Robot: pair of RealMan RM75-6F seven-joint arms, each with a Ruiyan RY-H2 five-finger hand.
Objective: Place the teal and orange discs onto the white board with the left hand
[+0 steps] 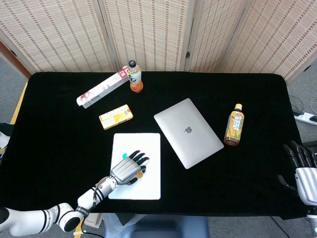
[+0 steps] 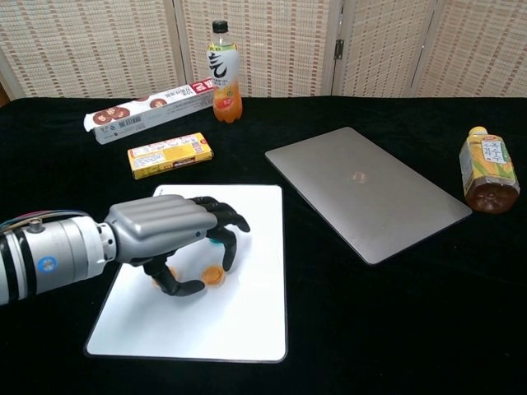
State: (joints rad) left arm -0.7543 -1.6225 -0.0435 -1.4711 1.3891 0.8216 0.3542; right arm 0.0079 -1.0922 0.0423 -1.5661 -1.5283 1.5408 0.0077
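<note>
1. Discs lie on the white board [image 2: 247, 321] at the near-left of the black bench [image 2: 395, 329]: one orange disc [image 2: 214, 276] shows between the thumb and fingertips of the left hand [image 2: 169, 234], another orange one [image 2: 170, 272] peeks out beneath the palm, and a sliver of a teal disc [image 1: 124, 154] shows at the hand's far edge in the head view.
2. Left hand arches over them, fingers curled downward; whether it pinches the orange disc or merely cages it, I cannot tell.
3. They look small, thin, rigid and light, likely to skate on the smooth board; a pinch across the rim seems the only purchase.
4. Open board remains toward the near edge and the right side; the closed laptop [image 2: 366, 191] sits beside the right edge, the yellow box [image 2: 170, 155] beyond the far edge.
5. Right hand [image 1: 303, 166] hangs off the bench's right edge, fingers apart, holding nothing.
</note>
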